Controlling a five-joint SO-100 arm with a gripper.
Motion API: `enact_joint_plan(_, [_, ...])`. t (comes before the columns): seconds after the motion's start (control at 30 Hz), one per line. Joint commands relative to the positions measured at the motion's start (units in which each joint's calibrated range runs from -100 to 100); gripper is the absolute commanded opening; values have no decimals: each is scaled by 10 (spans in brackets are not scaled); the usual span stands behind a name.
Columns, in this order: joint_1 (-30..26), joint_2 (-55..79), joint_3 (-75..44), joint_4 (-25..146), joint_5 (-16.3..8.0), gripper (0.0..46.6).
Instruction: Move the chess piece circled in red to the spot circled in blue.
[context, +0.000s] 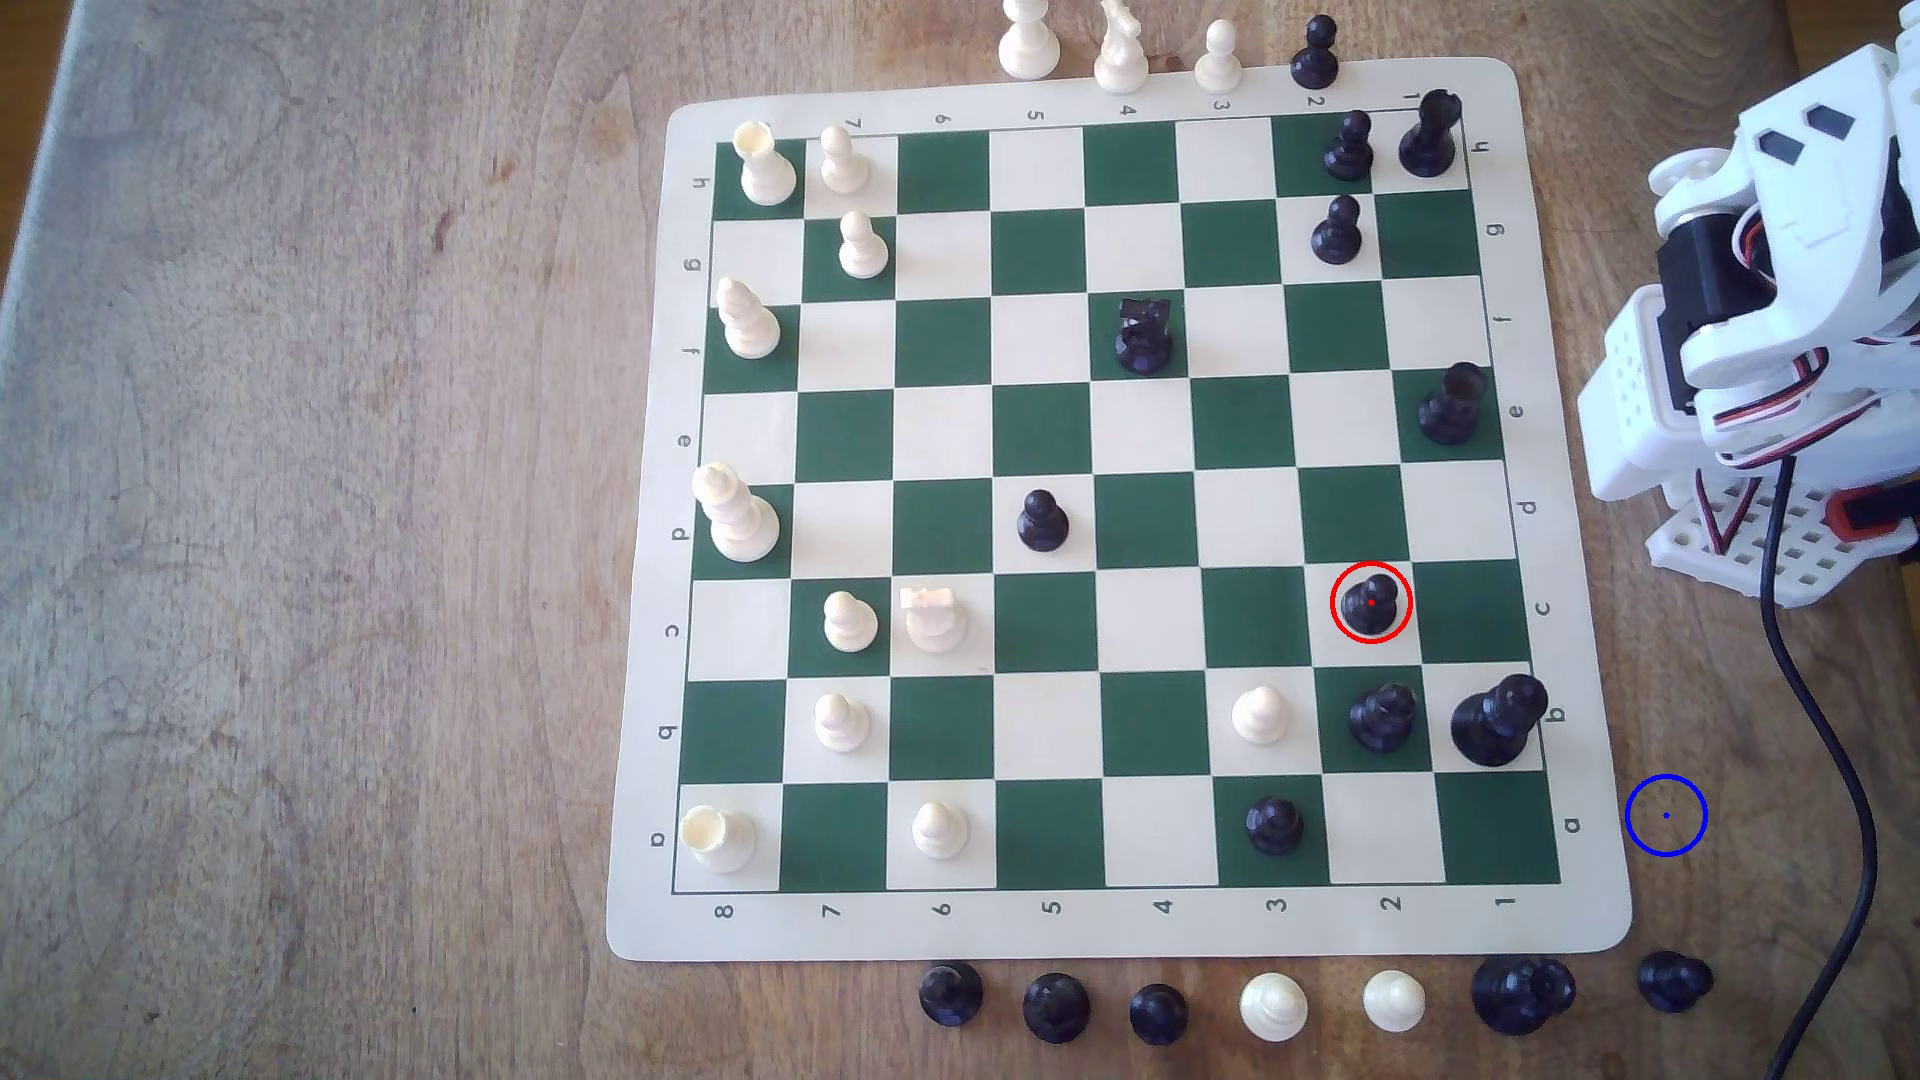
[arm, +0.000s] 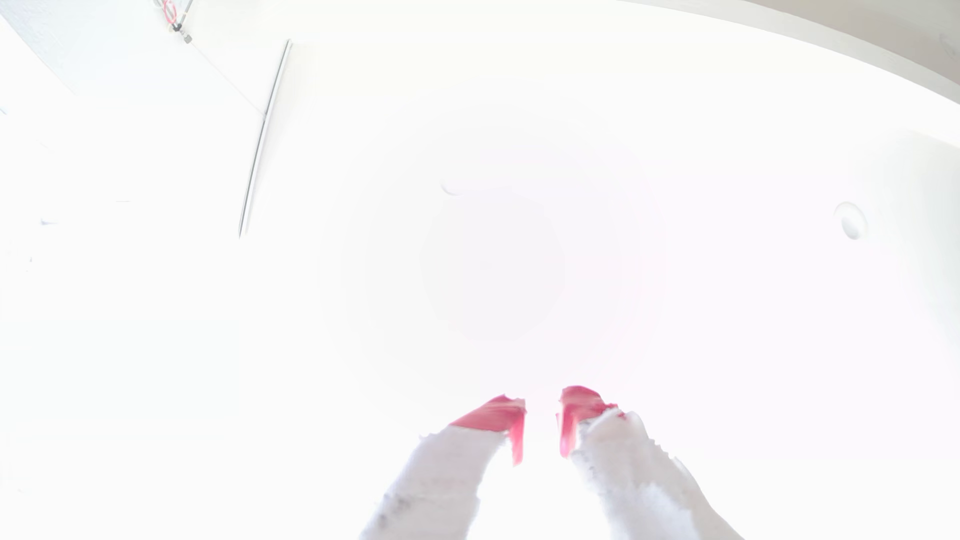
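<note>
The chess piece (context: 1370, 602), a small glossy black pawn ringed in red, stands upright on a white square of the board (context: 1049, 924), second column in from the exterior view's right, rank c. The spot (context: 1665, 815), ringed in blue, is bare wood worktop (context: 312, 519) just off the board's right edge, nearer the view's bottom. The arm (context: 1766, 343) sits folded at the far right, well apart from the pawn. In the washed-out wrist view the gripper (arm: 543, 415) points up at a bright ceiling, red-tipped fingers (arm: 496, 415) spread with a narrow gap, holding nothing. Judgement: the pawn is light, rigid and slick, so it is likely to slip or tip. Best pinched at the narrow neck under the ball head, coming straight down. Another black piece (context: 1382, 717) sits one square nearer, so approach room is tight.
</note>
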Motion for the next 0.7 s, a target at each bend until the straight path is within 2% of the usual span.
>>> enact_joint_plan(0.0, [-14,-1,12,-8,28,26])
enact_joint_plan(0.43, [-12,-1,12,4,28,26])
enact_joint_plan(0.67, [-56,0,-59,384,25,26])
